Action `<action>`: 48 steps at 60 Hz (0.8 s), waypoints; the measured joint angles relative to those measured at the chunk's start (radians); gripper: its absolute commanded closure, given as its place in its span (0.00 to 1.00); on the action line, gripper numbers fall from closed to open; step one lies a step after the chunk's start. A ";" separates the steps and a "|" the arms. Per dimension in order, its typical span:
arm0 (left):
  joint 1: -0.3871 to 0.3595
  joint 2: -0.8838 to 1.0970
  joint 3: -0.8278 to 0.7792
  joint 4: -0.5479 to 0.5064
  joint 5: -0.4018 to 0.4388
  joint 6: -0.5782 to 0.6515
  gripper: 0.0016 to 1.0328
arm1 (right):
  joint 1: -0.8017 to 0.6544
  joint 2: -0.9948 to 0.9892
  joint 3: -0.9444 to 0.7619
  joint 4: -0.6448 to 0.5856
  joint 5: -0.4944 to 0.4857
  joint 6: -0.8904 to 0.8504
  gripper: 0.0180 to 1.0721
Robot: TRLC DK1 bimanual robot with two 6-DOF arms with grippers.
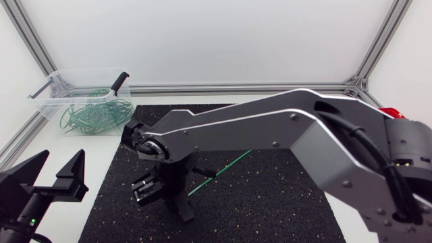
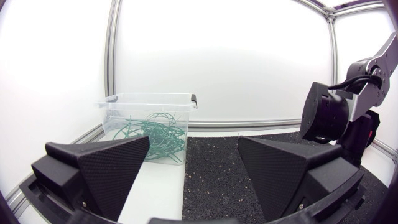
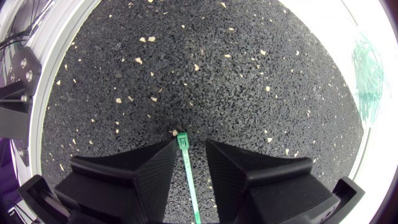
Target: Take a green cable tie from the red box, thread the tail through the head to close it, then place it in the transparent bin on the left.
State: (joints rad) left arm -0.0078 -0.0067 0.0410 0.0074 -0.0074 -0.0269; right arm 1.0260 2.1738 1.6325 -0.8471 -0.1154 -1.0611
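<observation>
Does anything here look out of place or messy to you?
One green cable tie lies loose and straight on the black mat, not in any container, between the open fingers of the right gripper. The other ties sit tangled in the transparent bin. Nothing looks spilled or broken.

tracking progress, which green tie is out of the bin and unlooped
The straight cable tie on the black mat, inside the open right gripper; the others lie looped in the transparent bin.
</observation>
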 measured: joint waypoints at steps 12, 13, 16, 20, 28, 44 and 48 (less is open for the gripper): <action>0.000 0.000 0.000 0.000 0.000 0.000 0.04 | 0.000 0.001 0.000 0.000 0.000 -0.002 0.71; 0.000 0.000 0.000 0.000 0.000 0.000 0.04 | 0.001 0.001 0.000 0.000 0.000 -0.003 0.73; 0.000 0.000 0.000 0.000 0.000 0.000 0.04 | 0.001 0.001 0.000 0.000 0.000 -0.003 0.75; 0.000 0.000 0.000 0.000 0.000 0.000 0.04 | 0.001 0.001 0.000 0.000 -0.001 -0.002 0.75; 0.000 0.000 0.000 0.000 0.000 0.000 0.04 | 0.003 0.001 0.000 -0.001 -0.001 -0.002 0.75; 0.000 0.000 0.000 0.000 0.000 0.000 0.04 | 0.009 0.009 0.000 -0.001 -0.001 -0.002 0.78; 0.000 0.000 0.000 0.000 0.000 0.000 0.04 | 0.010 0.009 0.000 -0.004 -0.001 -0.002 0.81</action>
State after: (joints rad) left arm -0.0078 -0.0067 0.0410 0.0074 -0.0074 -0.0269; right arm 1.0355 2.1830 1.6325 -0.8513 -0.1162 -1.0634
